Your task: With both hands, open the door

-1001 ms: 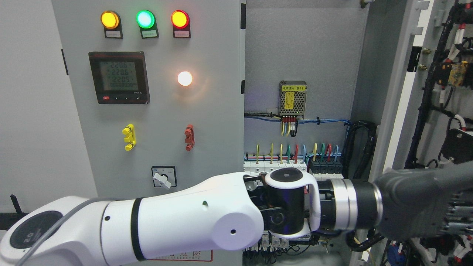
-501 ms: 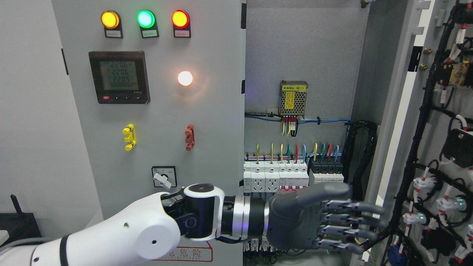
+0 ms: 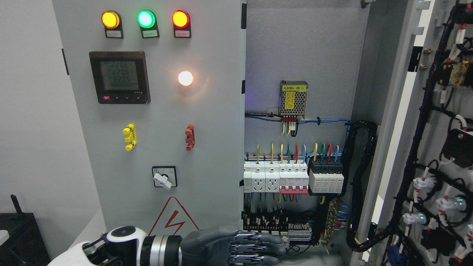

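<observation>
Now that the left hand has been pulled back to the bottom edge, low and left of centre, the open cabinet interior is exposed again; half a second ago that hand was stretched across the lower breaker rows toward the right-hand door, and a second ago the forearm blocked most of the lower frame. Its fingers are held straight and slightly apart, nothing gripped, and no contact with the cabinet is seen.

The door is swung wide at the right of frame, inner face with its wiring harness turned toward the camera. The breaker row and the power supply module are fully visible behind where it closed. The left panel with the indicator lamps and the meter is seen flat to the camera.

Right hand is not seen anywhere.

Judgement: the opening push looks finished and the arm is being retracted; the task is likely done or nearly so. Whether the door is at full travel cannot be confirmed, since its outer edge is cut off by the frame.
</observation>
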Action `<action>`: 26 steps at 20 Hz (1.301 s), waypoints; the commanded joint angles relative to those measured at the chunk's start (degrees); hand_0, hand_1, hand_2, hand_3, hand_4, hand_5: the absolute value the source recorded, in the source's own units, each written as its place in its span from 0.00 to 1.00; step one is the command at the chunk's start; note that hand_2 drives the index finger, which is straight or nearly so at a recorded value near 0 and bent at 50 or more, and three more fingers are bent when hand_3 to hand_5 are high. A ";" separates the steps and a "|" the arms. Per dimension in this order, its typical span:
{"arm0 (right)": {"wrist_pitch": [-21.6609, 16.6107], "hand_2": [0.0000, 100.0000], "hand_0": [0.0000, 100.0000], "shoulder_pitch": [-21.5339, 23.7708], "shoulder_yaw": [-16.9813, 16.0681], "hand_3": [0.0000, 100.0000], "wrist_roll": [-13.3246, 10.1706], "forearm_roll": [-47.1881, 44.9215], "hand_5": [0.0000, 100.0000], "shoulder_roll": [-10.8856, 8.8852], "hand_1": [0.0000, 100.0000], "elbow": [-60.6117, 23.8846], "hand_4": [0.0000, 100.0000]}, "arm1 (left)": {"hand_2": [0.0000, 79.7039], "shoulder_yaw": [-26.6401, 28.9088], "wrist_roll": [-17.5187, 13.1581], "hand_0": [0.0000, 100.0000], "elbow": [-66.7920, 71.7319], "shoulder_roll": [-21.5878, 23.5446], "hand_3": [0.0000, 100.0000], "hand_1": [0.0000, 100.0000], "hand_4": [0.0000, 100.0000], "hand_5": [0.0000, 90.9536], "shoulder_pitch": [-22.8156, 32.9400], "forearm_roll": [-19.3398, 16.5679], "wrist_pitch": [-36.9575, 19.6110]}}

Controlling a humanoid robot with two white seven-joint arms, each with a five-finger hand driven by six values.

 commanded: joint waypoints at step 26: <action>0.04 0.00 0.12 0.00 0.00 0.00 -0.06 0.00 0.00 0.00 0.39 0.00 0.00 | 0.00 68.33 2.90 0.12 26.34 -14.68 0.00 0.39 0.00 0.00 77.91 -65.29 -31.55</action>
